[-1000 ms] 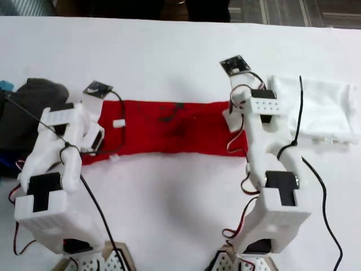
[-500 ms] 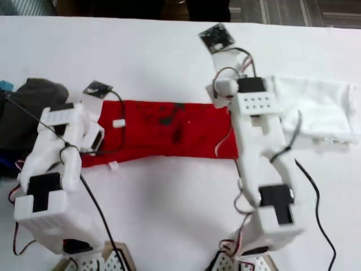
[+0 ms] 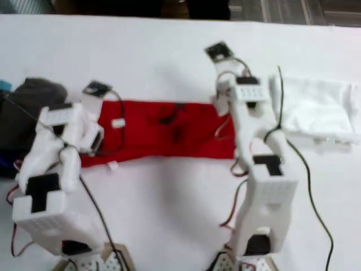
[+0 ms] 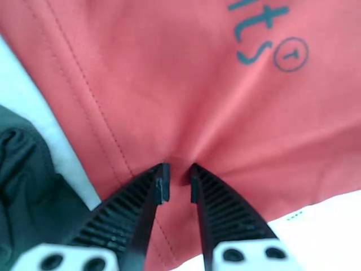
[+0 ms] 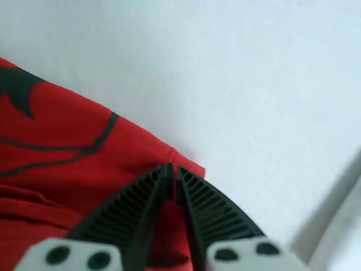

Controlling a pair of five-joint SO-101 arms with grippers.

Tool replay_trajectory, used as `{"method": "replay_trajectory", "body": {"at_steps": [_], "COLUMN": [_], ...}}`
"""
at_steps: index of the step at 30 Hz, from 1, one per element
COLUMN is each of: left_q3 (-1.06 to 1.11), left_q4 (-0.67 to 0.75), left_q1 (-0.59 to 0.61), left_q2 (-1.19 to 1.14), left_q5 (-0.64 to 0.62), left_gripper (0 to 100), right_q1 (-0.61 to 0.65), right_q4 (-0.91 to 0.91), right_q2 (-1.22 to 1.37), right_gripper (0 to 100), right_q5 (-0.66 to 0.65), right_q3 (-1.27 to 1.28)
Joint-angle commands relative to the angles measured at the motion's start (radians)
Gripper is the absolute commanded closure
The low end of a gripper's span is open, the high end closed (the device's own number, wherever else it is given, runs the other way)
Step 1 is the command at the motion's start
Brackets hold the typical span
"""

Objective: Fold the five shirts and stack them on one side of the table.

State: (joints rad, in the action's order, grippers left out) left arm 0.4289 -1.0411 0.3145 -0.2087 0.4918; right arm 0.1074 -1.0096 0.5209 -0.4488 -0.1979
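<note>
red shirt [image 3: 163, 132] flat in a long band on the counter [image 3: 158, 62], between the arms, left tool [image 4: 176, 183] near-closed, pinching a pucker by the stitched hem, right tool [image 5: 172, 175] clamped on the right-end corner, folded white shirt [image 3: 318, 107] just beside it, dark garments [image 3: 25, 104] past the left end

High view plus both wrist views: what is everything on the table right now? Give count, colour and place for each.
red shirt: 1, red with dark print, laid as a strip across the table's middle, between the arms
white shirt: 1, white, folded, beside the right arm
dark clothing: 1 heap, dark grey, table edge beside the left arm
table: 1, white
left gripper: 1, black, shut on the red shirt near the dark clothing
right gripper: 1, black, shut on the red shirt's opposite corner
</note>
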Motion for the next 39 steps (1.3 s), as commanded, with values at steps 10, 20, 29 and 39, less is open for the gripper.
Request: {"method": "replay_trajectory", "body": {"at_steps": [10, 20, 29, 39], "left_q3": [0.005, 0.005, 0.007, 0.008], "left_q4": [0.028, 0.028, 0.028, 0.028], "left_q1": [0.021, 0.021, 0.021, 0.021], "left_q2": [-0.006, -0.006, -0.006, -0.006], "left_q5": [0.006, 0.006, 0.000, 0.000], "left_gripper": [91, 91, 91, 91], "right_q1": [-0.173, -0.366, -0.314, -0.312], "right_q4": [-0.200, -0.137, -0.090, -0.090], "right_q2": [-0.137, -0.024, 0.091, 0.325], "right_gripper": [89.8, 80.1, 80.2, 80.3], "right_q5": [0.008, -0.097, -0.172, -0.172], "right_q3": [-0.284, -0.285, -0.331, -0.528]}}
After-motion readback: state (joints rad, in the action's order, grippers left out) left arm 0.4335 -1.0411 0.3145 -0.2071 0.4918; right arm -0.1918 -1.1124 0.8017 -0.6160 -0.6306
